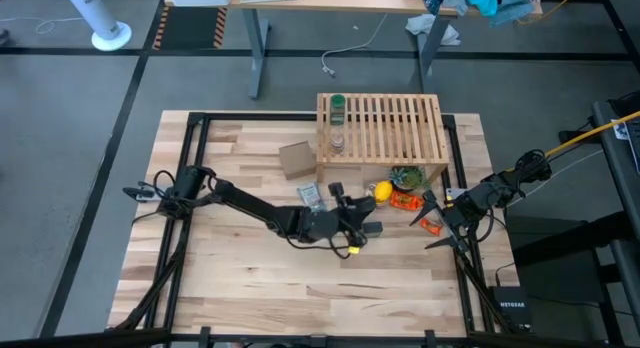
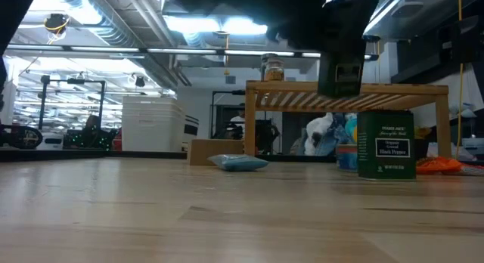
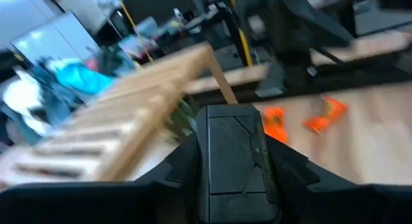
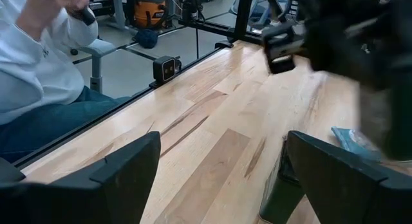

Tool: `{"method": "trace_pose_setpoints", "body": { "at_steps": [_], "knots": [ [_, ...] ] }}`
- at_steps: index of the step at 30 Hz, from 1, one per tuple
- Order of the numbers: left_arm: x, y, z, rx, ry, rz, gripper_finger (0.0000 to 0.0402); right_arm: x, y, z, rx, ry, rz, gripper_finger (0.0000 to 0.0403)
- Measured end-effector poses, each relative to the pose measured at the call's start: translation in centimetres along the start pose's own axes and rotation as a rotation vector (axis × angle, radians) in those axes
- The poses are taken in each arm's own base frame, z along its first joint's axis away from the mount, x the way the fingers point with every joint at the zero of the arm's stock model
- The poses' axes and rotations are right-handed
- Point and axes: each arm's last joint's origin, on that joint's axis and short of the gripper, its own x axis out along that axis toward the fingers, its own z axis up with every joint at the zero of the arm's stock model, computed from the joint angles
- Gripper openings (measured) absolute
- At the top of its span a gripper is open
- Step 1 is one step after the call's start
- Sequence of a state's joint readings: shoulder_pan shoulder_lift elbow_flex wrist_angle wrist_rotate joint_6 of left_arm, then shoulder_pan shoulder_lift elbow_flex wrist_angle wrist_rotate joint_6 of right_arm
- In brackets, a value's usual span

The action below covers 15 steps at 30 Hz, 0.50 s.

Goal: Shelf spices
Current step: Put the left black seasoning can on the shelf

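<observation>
The wooden slatted shelf (image 1: 385,128) stands at the far middle of the table. A green bottle (image 1: 338,108) and a clear glass jar (image 1: 338,140) stand on its left end; the jar also shows in the low view (image 2: 273,69). My left gripper (image 3: 235,153) is shut on a dark tin (image 3: 235,159), in front of the shelf (image 2: 348,88). The green-labelled tin (image 2: 386,146) stands on its base on the table. My right gripper (image 4: 219,166) is open and empty at the table's right side (image 1: 445,223). My left gripper pinches the dark tin by two opposite sides (image 3: 207,161) between its two fingers. The fingers come at it about level from the table's left. The tin (image 2: 344,66) is upright and lifted clear of the table, at about the height of the shelf's top.
A yellow lemon (image 1: 382,193), orange things (image 1: 430,225) and a blue-and-white packet (image 2: 238,163) lie in front of the shelf. A small cardboard box (image 1: 297,158) sits left of it. A person in a white sleeve (image 4: 38,50) sits beyond the table's edge.
</observation>
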<state>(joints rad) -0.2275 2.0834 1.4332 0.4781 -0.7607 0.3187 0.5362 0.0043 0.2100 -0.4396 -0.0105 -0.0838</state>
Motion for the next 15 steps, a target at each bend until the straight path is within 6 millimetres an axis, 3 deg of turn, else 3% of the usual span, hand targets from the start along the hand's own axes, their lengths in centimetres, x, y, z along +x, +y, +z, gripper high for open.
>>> {"method": "trace_pose_setpoints", "body": {
  "at_steps": [7, 15],
  "knots": [
    [2.7, 3.4, 3.5, 0.016, -0.022, 0.002, 0.0115, 0.0, 0.0, 0.0, 0.0, 0.0, 0.0, 0.0344],
    [5.5, 10.4, 6.4, -0.084, 0.072, -0.144, 0.0115, 0.0, 0.0, 0.0, 0.0, 0.0, 0.0, 0.0344]
  ]
}}
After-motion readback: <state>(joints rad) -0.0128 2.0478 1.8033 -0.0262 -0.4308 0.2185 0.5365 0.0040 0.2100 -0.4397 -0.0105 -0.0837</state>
